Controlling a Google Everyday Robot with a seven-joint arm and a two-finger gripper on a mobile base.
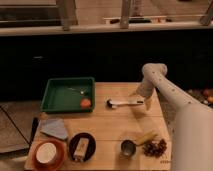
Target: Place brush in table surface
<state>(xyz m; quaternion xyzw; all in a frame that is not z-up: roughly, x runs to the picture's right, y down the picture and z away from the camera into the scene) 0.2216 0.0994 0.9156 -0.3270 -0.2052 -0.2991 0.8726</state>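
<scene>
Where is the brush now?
In the camera view, the brush lies on the table surface, right of the green tray, its handle end beside the gripper.

white-handled brush [125, 103] lies flat, dark head leftward, on the pale plank table surface [107, 125]; gripper [148, 103] beside its handle end.

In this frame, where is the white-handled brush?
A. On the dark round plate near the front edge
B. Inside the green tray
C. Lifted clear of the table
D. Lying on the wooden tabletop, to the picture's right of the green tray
D: the brush lies flat on the table surface, beside the green tray and outside it, and the gripper is down at the far end of its white handle.
</scene>
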